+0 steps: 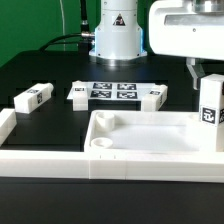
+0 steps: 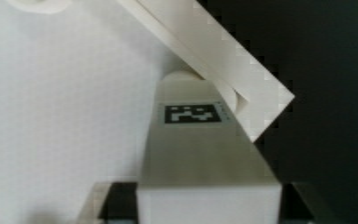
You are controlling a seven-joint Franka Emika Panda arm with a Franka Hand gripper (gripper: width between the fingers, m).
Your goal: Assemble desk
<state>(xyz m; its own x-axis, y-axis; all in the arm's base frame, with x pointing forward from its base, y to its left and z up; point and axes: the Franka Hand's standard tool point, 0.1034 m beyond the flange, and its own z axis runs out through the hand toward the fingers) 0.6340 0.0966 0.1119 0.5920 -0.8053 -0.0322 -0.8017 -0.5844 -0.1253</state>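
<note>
One leg (image 1: 210, 118) clamped in your gripper (image 2: 202, 201), tabletop (image 1: 130, 160) corner just below; seated or not, you cannot tell; other legs (image 1: 33, 97) well away, unattached.

Big white plastic tray-like tabletop (image 1: 150, 135) sits just behind the long white border rail (image 1: 45, 163). Behind it: the marker board (image 1: 110, 91), flanked by a white block leg (image 1: 78, 93) and a second leg (image 1: 150, 98). Third leg (image 1: 33, 98) off toward the exterior view's left, fourth leg (image 1: 209, 115) upright over the tabletop's opposite end.
</note>
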